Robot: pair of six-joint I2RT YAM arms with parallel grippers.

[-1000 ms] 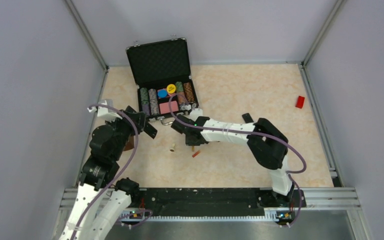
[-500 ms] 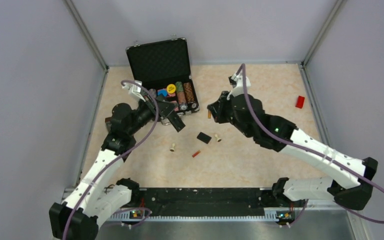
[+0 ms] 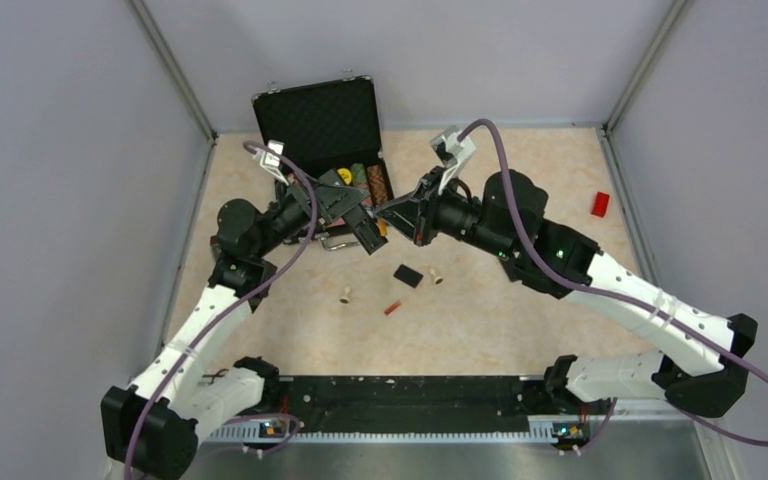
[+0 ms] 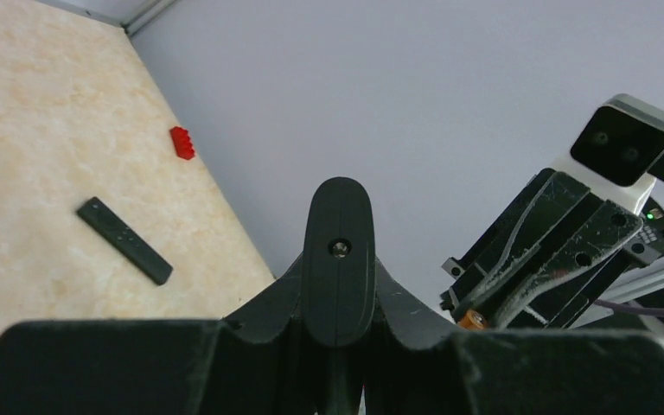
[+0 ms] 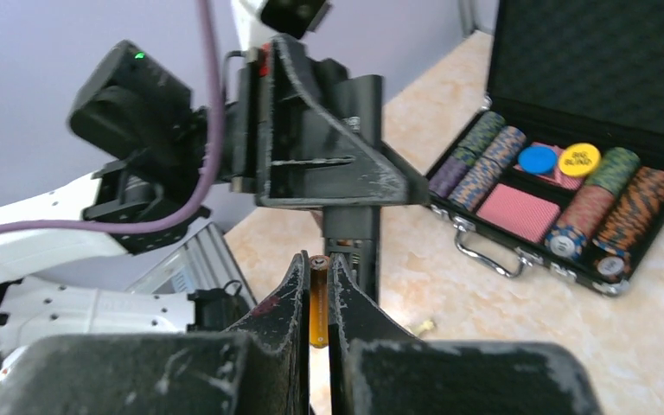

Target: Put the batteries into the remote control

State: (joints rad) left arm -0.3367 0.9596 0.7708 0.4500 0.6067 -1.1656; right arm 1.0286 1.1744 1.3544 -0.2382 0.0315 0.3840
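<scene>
Both arms meet in mid-air, upper centre of the overhead view, just in front of the open chip case (image 3: 315, 120).

- The left gripper (image 3: 353, 213) is clamped on the remote (image 5: 352, 238). Its battery bay is uncovered and faces the right arm.
- The right gripper (image 3: 396, 214) is pinched together on one battery (image 5: 318, 298), fingers along its sides. The tip sits just short of the bay.
- The second battery (image 3: 392, 308) lies on the table (image 3: 522, 141), lower centre. The back cover (image 3: 407, 275) is just above it, with a cream peg (image 3: 437, 276) beside the cover.
- Another black bar (image 4: 124, 239) lies on the table, left side of the left wrist view. It is not involved.

Step judged: seating the first battery.

Risks:
- Neither part is braced. A push on the bay may pivot the remote in the left fingers, so the battery skids off the edge.
- The right fingers flank the battery. They may hit the bay walls before it seats.
- Polarity cannot be read here. If the wrong end goes to the spring, the load fails.
- Letting go before the battery is seated risks a drop into the chip case or onto the table.
</scene>
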